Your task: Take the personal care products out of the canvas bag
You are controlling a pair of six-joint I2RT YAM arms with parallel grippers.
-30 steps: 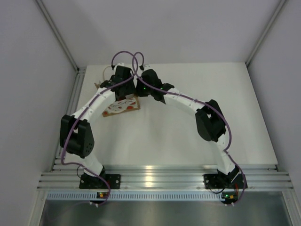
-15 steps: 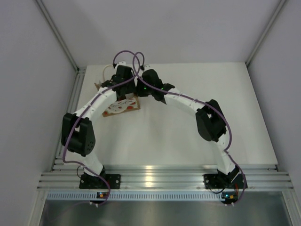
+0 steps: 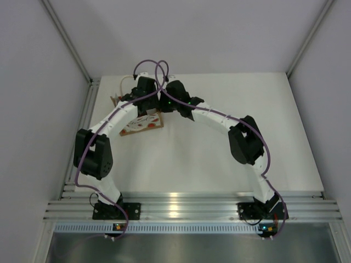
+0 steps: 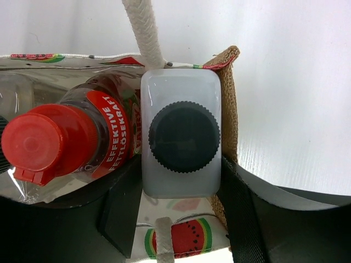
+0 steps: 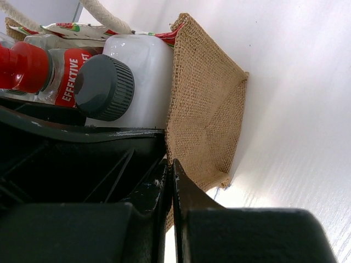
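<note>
Left end effector [image 4: 176, 167] is half open around the white bottle [image 4: 181, 87], one finger against each of its flat sides, just below the dark ribbed cap [image 4: 185, 137]. That bottle is inside the canvas bag [image 5: 203, 109], tucked against the burlap end wall. Next to it in the bag, touching its side, a red bottle [image 4: 104, 137] with a red cap [image 4: 41, 142] leans at an angle. A white rope handle [image 4: 141, 33] rises from the rim behind the white bottle. The right end effector [image 5: 170, 164] is fully closed at the outside of that burlap wall; I cannot tell whether it pinches fabric. The bag sits at the rear left of the white counter [image 3: 219, 153].
</note>
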